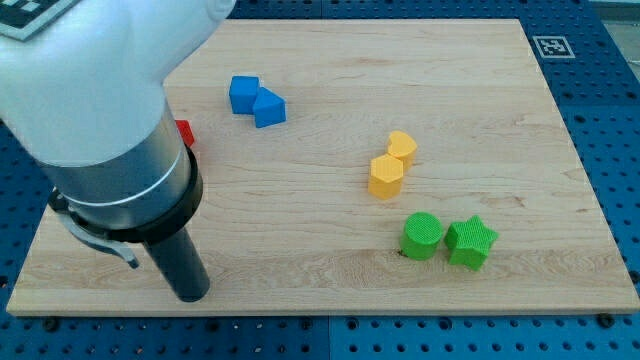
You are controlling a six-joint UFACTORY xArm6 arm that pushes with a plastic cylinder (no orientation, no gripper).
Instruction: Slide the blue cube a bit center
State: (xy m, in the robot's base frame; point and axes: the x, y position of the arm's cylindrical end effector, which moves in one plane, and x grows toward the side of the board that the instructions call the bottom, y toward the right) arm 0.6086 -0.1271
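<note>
Looming at the view's lower left, the robot arm (95, 120) fills the nearest part of the single camera view, its white shell narrowing to a grey collar and then to a dark rod (180, 262) that comes down over the wooden board (320, 270). "My tip" (192, 297), as the rig calls the rod's lower end, sits near the board's bottom-left edge, well apart from every block. It is a plain rod with nothing to open or close, and it holds nothing.

Up and to the right of the rod, toward the view's top left, the blue cube (243, 94) touches a second blue block (269, 108) of angular shape that cannot be made out exactly. A red block (185, 132) peeks out from behind the arm at the view's left, mostly hidden, its shape unclear.

Right of centre, two yellow blocks lie against each other: a yellow hexagonal block (386, 176) and, just above and to its right, a smaller yellow block (402, 147). Below them, toward the view's bottom right, a green cylinder (422, 236) sits just beside a green star block (470, 242).

Around the board runs a blue pegboard surface (600, 120), with a black-and-white marker tag (549, 45) at the view's top right.
</note>
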